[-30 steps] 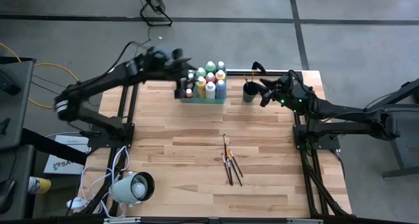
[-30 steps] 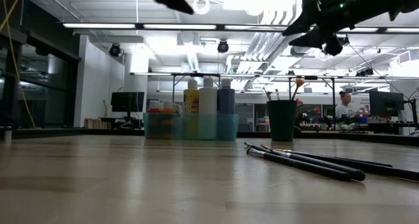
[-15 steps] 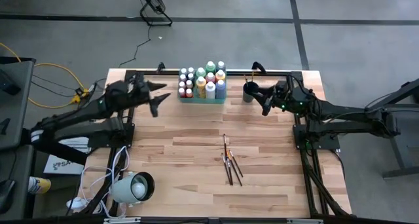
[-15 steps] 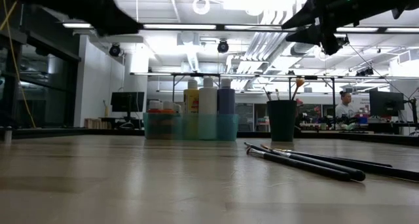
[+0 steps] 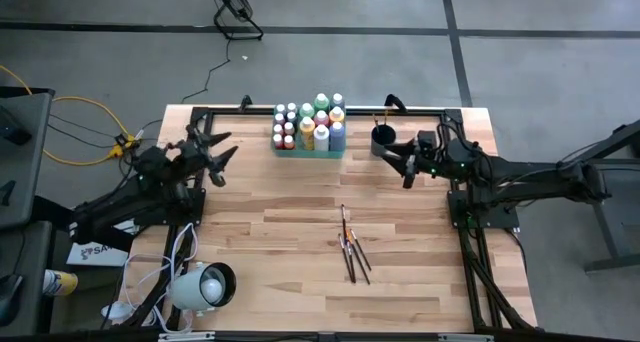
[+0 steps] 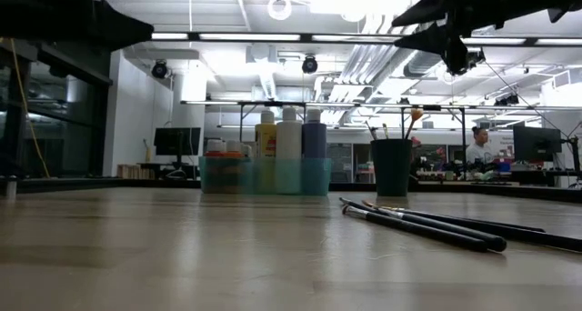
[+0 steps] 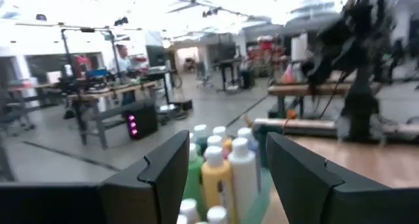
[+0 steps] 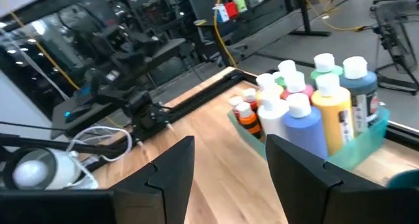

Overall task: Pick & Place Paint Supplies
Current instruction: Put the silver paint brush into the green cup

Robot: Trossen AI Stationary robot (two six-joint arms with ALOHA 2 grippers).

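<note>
Paint bottles with white caps stand upright in a translucent green tray at the table's far middle; they also show in both wrist views. Beside the tray stands a dark cup with brush handles sticking out of it. Several thin dark brushes lie flat on the table's middle. My left gripper hovers open at the far left, left of the tray. My right gripper hovers open just right of the cup, nothing between its fingers.
A black frame rail runs along the table's far edge. A white round lamp-like thing sits off the near left corner. Bare wood lies across the table's left half and near side.
My left gripper has drawn back from over the tray toward the table's left edge and come down, its arm folding in and the gripper tipping toward level; it stays open. My right gripper has swung a little toward the near edge beside the cup. The bottles and brushes have kept still.
</note>
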